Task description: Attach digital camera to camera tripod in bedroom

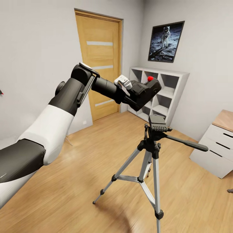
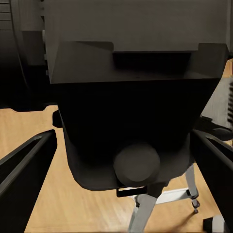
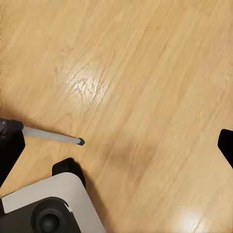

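Camera [image 1: 144, 92] held in left gripper [image 1: 131, 92], raised above and just left of tripod [image 1: 152, 155] head, not touching it; red button [image 1: 150, 78] on top. Left wrist view: camera body [image 2: 131, 97] clamped between fingers [image 2: 24, 179], tripod legs seen below. Right gripper [image 3: 116, 145] fingers spread wide over wood floor [image 3: 145, 73], nothing held. Shelf [image 1: 168, 94] and door [image 1: 100, 64] behind.

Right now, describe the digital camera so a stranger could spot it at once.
Look toward the white cube shelf in the corner, right of the wooden door. In front of it, the robot's left arm holds up a small black digital camera above the camera tripod head. Its round red top button distinguishes it.
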Controlling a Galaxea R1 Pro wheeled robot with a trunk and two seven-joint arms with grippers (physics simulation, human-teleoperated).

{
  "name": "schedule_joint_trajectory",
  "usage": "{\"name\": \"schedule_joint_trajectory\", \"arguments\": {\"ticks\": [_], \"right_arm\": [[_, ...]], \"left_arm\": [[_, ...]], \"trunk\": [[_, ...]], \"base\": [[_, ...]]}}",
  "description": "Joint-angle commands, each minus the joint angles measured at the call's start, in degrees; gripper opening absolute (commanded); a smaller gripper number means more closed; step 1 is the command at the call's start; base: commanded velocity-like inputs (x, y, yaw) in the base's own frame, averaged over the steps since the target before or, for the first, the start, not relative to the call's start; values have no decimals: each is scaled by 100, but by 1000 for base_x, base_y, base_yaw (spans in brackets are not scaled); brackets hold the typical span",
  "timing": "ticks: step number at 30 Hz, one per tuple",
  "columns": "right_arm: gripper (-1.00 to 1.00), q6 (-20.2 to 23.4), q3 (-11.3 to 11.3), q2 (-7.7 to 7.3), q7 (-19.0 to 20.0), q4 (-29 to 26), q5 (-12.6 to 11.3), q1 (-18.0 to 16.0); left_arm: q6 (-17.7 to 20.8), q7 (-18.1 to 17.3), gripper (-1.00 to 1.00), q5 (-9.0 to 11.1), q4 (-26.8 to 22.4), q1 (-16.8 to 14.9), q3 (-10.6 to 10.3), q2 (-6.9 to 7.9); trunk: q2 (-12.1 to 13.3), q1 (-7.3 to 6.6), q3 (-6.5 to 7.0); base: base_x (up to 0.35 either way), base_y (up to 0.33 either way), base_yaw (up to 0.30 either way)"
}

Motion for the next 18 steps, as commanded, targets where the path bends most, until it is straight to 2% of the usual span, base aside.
{"name": "schedule_joint_trajectory", "arguments": {"ticks": [1, 7, 12, 18], "right_arm": [[100, -38, 10, 1, 51, 27, -52, -12], [100, -45, 17, 11, 54, 23, -52, -12], [100, -47, 19, 26, 54, 17, -50, -12], [100, -47, 19, 22, 54, 11, -47, -12]], "left_arm": [[54, -82, -100, -63, -18, -12, 2, -12], [88, -147, -100, -64, -59, -38, -40, -91], [348, -163, -100, -67, -190, -49, -211, -170], [425, -166, -100, -90, -368, -79, -256, -274]], "trunk": [[-11, 3, -11], [-11, 3, -11], [-11, 3, -11], [-11, 3, -11]], "base": [[0, 0, 0], [0, 0, 0], [0, 0, 0], [0, 0, 0]]}}
